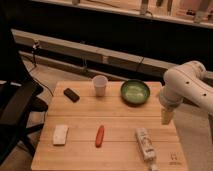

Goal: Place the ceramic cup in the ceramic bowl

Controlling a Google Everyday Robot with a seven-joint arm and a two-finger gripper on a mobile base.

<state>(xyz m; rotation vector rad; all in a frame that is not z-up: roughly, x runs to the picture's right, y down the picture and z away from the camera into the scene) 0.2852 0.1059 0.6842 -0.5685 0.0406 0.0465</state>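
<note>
Gripper (166, 116) is hanging over the right edge of the wooden table (120, 122), just right of the ceramic bowl (135, 92) and a bit nearer the camera, carrying nothing that shows. Spread or closed: cannot tell from this view. The arm (192, 82) is filling the right side of the view.

Ceramic cup (100, 85) is standing upright at the back of the table, mouth up, just left of the bowl, with a small gap and no contact. Bowl is looking empty. So the grasp is not yet done; by my read the task is sitting at its start.

Risks from here:
- Bowl is sitting between gripper and cup. A low straight reach would be crossing the bowl, likely clipping its rim and shoving it into the cup or toward the back edge.
- Cup is tall, narrow and near the back edge. An off-centre approach would be tipping it or nudging it off the table.
- Wall is looking smooth, so a shallow side pinch could be slipping during the lift.
- Release: the bowl is shallow next to the cup, so letting go high or off-centre could be toppling the cup over the rim, ceramic knocking ceramic.
- Black object (71, 94), white pad (60, 134) and red item (100, 136) are lying well apart from that path. The bottle (145, 143) is lying flat near the gripper — only a concern if the arm is swinging low.
</note>
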